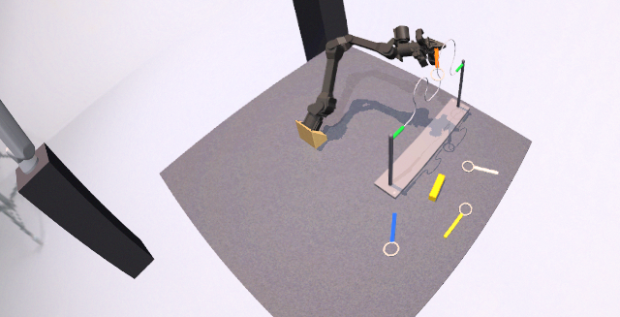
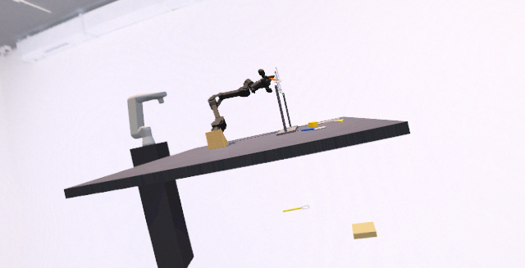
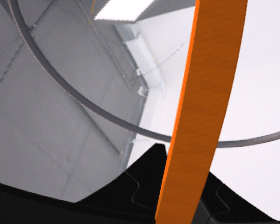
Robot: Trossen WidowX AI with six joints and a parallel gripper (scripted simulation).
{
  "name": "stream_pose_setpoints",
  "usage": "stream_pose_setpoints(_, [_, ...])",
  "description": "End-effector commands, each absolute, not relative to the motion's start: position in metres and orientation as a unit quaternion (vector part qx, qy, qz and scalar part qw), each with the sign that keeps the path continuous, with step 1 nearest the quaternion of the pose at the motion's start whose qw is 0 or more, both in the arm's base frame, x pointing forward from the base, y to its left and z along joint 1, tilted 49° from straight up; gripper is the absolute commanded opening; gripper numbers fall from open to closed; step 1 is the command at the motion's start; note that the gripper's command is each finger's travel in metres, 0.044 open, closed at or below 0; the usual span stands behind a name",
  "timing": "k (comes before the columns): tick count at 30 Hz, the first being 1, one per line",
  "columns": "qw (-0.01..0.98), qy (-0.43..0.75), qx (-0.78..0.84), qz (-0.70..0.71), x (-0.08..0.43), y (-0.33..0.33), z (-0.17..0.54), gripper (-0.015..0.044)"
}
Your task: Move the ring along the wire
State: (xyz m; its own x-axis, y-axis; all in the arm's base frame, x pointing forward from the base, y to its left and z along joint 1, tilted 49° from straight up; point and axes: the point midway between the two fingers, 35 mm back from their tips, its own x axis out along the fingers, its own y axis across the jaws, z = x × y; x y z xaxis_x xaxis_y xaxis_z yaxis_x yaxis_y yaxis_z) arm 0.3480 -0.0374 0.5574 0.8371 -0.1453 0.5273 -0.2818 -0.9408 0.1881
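Ring in transit along the bent wire, between the two green parts.
The ring [image 1: 431, 75] is up by the wire [image 1: 415, 101], nearer the far right post [image 1: 460, 84] than the near left post [image 1: 390, 162]; whether it clears the grey is too fine to tell. The gripper [image 1: 437, 48] [image 2: 271, 79] is clamped on the orange handle [image 1: 437, 59] [image 2: 274, 79] [image 3: 203, 100]. Next: small moves, turning the ring with each bend.
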Motion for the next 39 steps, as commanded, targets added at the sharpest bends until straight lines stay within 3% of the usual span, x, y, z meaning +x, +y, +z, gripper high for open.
stream_pose_setpoints(1, [0.108,-0.12,0.951,0.265,0.348,-0.039,0.558,-0.015])
stream_pose_setpoints(20, [0.051,-0.134,0.952,0.269,0.348,-0.034,0.559,-0.015])
stream_pose_setpoints(39, [0.159,-0.106,0.945,0.265,0.354,0.008,0.554,-0.015])
